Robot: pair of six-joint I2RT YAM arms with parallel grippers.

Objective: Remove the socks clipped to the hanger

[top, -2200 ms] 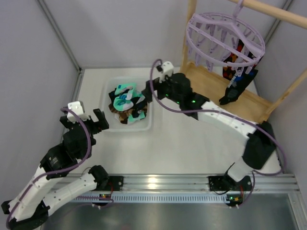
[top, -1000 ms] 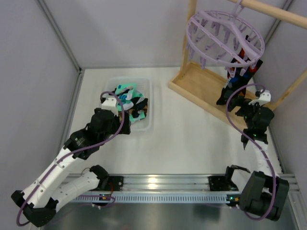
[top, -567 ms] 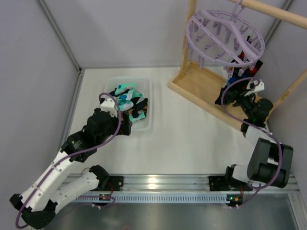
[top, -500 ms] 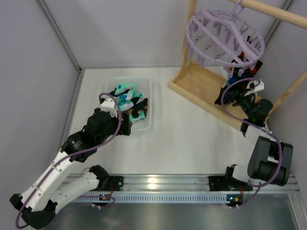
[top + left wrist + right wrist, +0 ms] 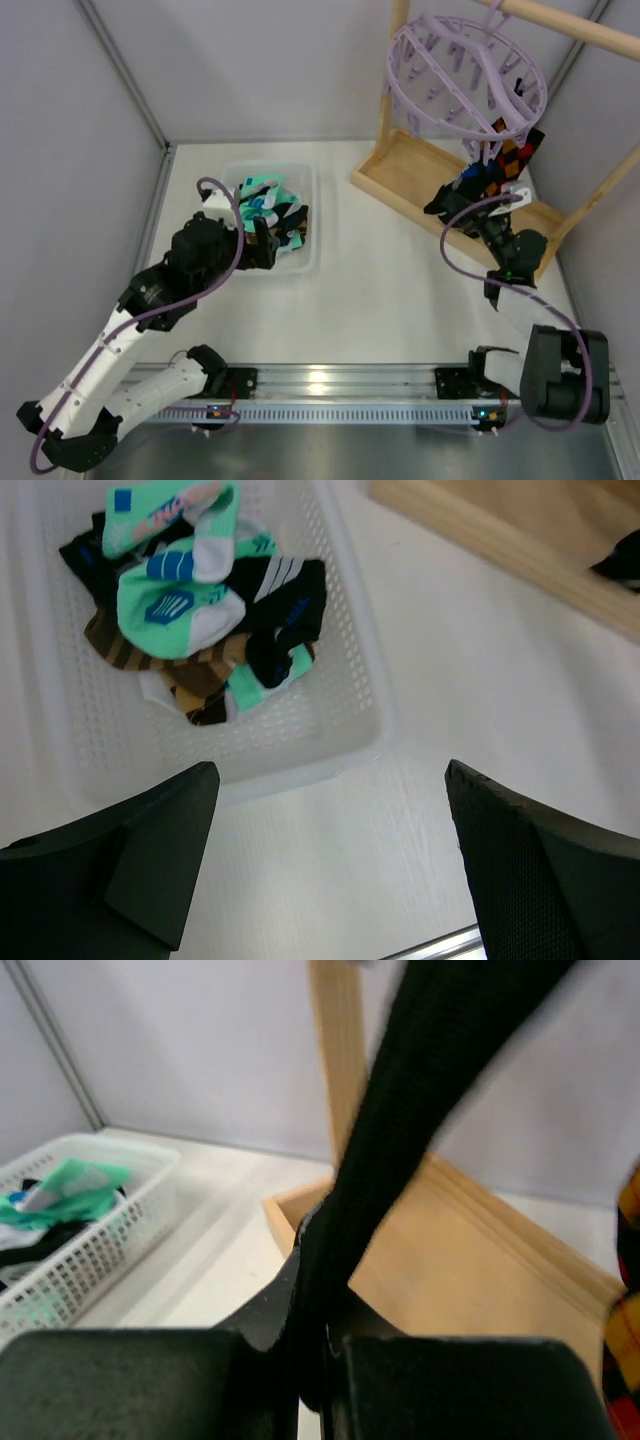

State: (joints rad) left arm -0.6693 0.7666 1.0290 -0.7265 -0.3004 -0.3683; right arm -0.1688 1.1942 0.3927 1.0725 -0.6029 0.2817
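Note:
The lavender hanger (image 5: 465, 75) hangs from the wooden bar at the back right. Two socks stay clipped on its near right side: a black one (image 5: 447, 200) with its lower end drawn out to the left, and one with red, orange and yellow diamonds (image 5: 512, 150). My right gripper (image 5: 468, 197) is shut on the black sock (image 5: 430, 1090), which runs taut up and right from between the jaws of the right gripper (image 5: 325, 1350). The diamond sock (image 5: 628, 1260) shows at the frame edge. My left gripper (image 5: 330, 870) is open, with nothing in it, over the table beside the basket's near edge.
A white mesh basket (image 5: 312, 215) at centre left holds several loose socks (image 5: 190, 610), teal, brown-striped and black. The wooden frame's tray base (image 5: 415, 165) lies under the hanger, its uprights rising behind. Grey walls close in left, back and right.
My right gripper has shut on the black sock and pulled its lower end leftward, and the hanger has swung a little. The left arm has shifted slightly toward the basket and stays open.

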